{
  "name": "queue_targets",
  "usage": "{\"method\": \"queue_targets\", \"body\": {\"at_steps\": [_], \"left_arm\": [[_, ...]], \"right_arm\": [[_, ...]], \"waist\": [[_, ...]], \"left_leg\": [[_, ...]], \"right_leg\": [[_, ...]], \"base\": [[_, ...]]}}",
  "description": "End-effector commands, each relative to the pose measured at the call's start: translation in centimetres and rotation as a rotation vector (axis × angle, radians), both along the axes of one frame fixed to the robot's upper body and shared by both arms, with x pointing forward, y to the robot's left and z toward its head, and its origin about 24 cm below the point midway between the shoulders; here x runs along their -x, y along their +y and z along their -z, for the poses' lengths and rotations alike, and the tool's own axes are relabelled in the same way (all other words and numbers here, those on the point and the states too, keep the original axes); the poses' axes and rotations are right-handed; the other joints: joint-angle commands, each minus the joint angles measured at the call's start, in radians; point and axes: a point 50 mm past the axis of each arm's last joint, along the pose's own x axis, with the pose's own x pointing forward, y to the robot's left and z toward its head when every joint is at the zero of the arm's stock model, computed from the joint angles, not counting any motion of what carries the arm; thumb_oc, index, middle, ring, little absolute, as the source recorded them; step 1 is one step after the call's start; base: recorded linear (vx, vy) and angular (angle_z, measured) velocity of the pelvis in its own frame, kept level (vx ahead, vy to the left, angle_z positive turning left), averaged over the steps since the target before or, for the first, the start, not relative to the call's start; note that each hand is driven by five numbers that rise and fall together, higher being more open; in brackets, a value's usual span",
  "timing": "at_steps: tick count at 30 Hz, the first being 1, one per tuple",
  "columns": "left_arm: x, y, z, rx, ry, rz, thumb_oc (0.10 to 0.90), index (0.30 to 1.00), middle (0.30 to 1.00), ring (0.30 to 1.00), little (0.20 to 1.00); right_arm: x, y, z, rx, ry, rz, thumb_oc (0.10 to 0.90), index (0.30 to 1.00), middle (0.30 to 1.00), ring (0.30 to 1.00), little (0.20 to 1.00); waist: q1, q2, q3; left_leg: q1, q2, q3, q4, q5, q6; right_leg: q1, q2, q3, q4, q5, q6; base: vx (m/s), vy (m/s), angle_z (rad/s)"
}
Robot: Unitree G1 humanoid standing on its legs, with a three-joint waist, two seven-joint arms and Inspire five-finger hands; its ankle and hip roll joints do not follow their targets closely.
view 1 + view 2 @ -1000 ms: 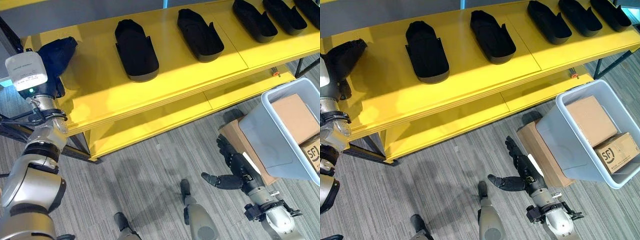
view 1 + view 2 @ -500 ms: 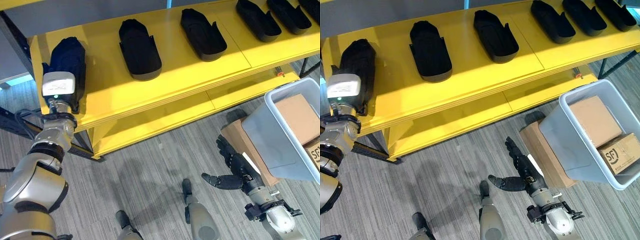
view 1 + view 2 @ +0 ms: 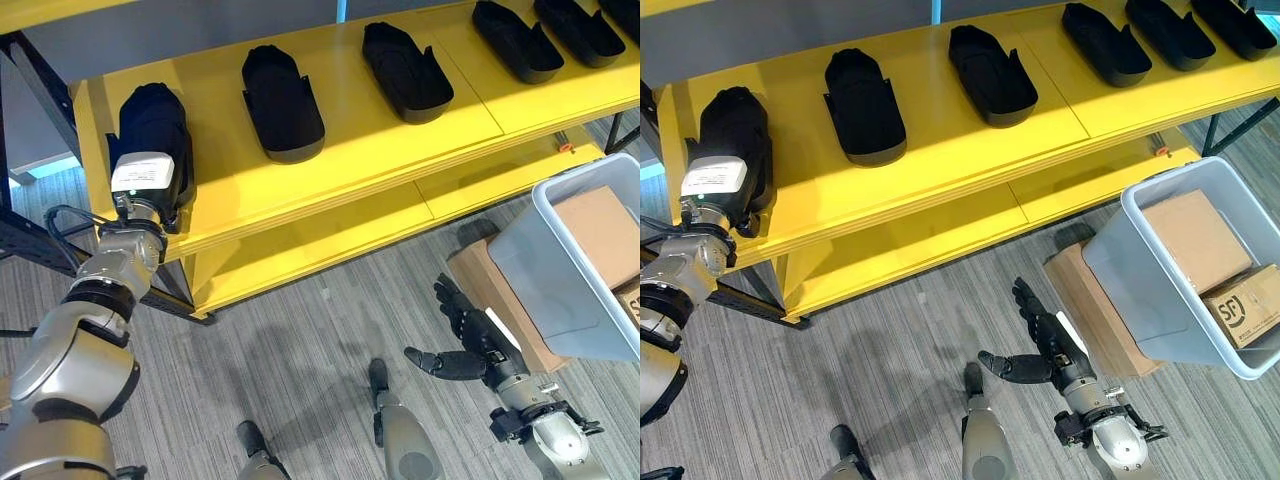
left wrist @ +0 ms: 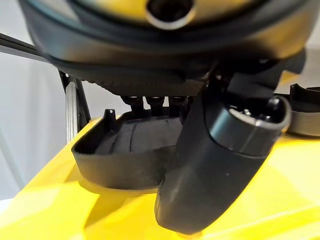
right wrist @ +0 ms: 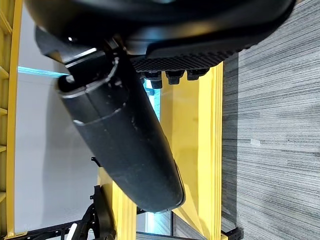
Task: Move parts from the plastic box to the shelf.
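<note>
Left wrist view — left hand (image 4: 220,165) open over black part (image 4: 130,150) on yellow shelf (image 4: 280,200).

A yellow shelf (image 3: 360,150) carries a row of black parts (image 3: 283,90), spaced apart along its top.

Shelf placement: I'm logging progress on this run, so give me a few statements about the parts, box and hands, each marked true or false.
1. The left hand is open over a black part on the shelf. True.
2. The right hand holds a part. False: it hangs open over the floor.
3. The plastic box holds cardboard boxes. True.
4. That part sits on the lower shelf board. False: it is on the top board, at the row's left end.
5. Other black parts lie on the top board. True.
</note>
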Motion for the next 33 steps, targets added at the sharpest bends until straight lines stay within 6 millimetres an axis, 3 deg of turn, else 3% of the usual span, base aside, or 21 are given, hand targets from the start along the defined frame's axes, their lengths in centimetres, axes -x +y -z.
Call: {"method": "queue_targets", "body": {"at_steps": [1,23,33], "left_arm": [[-1.6,-2.6,-6.2,0.094,-0.209,0.095,0.9,1.0,1.0,1.0,1.0],[-1.3,-3.1,-7.8,0.04,-0.305,0.142,0.9,1.0,1.0,1.0,1.0],[1.5,-2.9,-10.1,-0.054,-0.45,0.245,0.9,1.0,1.0,1.0,1.0]], "right_arm": [[-0.9,-0.5,-4.0,-0.022,-0.213,0.004,0.9,1.0,1.0,1.0,1.0],[-0.5,-0.8,-3.7,-0.014,-0.199,0.012,0.9,1.0,1.0,1.0,1.0],[-0.2,-1.4,-3.5,0.006,-0.199,0.049,0.9,1.0,1.0,1.0,1.0]], "waist": [[-0.028,0.011,-0.052],[-0.014,0.016,-0.059],[0.024,0.021,-0.059]], "left_leg": [[-0.099,0.052,-0.033,0.084,0.052,0.012],[-0.115,0.052,-0.042,0.088,0.053,0.013],[-0.112,0.046,-0.058,0.083,0.049,0.015]], "right_leg": [[0.019,-0.084,0.035,0.165,-0.11,0.079],[0.02,-0.084,0.027,0.163,-0.11,0.078],[0.042,-0.09,0.008,0.164,-0.123,0.073]], "base": [[0.0,0.0,0.0],[0.0,0.0,0.0],[0.01,-0.006,0.03]]}}
